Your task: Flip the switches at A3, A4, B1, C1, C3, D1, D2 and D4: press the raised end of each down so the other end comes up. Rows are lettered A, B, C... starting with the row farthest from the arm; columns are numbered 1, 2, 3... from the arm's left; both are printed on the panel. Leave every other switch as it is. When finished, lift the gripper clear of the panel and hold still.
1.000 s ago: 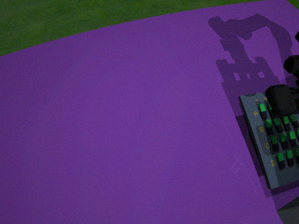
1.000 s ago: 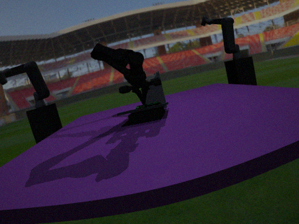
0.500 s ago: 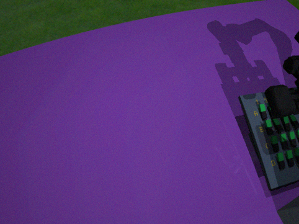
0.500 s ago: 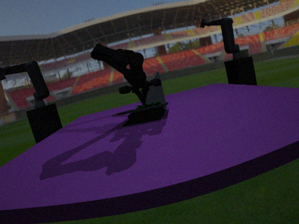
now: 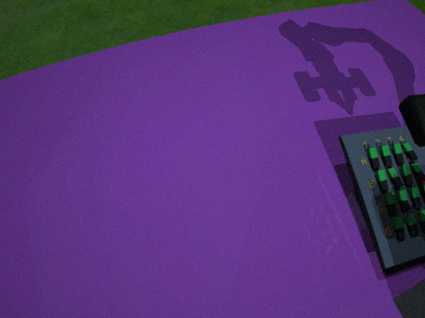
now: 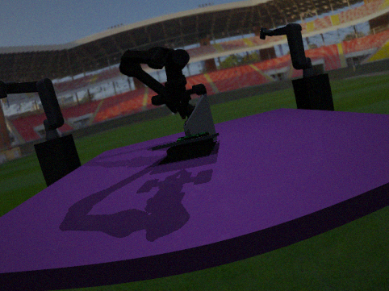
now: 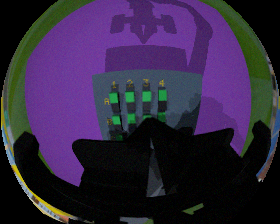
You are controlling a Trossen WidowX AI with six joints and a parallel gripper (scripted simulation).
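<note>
The grey switch panel (image 5: pixel 351 143) (image 7: pixel 178 82) carries rows of black switches with green faces. Switch A3 (image 5: pixel 398 149) (image 7: pixel 146 96), switch A4 (image 5: pixel 407 148) (image 7: pixel 162 95) and switch B1 (image 5: pixel 382 177) (image 7: pixel 116 120) show. Switch C1 (image 5: pixel 391 200), switch C3 (image 5: pixel 415 194), switch D1 (image 5: pixel 398 225) and switch D2 (image 5: pixel 412 220) show in the top view, some in shadow; D4 is out of frame. The raised ends are hard to tell in this dim light. My gripper (image 6: pixel 184 117) (image 7: pixel 151 120) is shut and empty, above the panel without touching it. It hides the nearer rows in the wrist view.
The panel lies on a purple table (image 5: pixel 198 154) (image 6: pixel 282 173). A grey upright plate (image 6: pixel 204 117) stands by the panel. Two other arms stand on black pedestals, one at the left (image 6: pixel 58 159) and one at the right (image 6: pixel 313 93). The arm's shadow falls beyond the panel.
</note>
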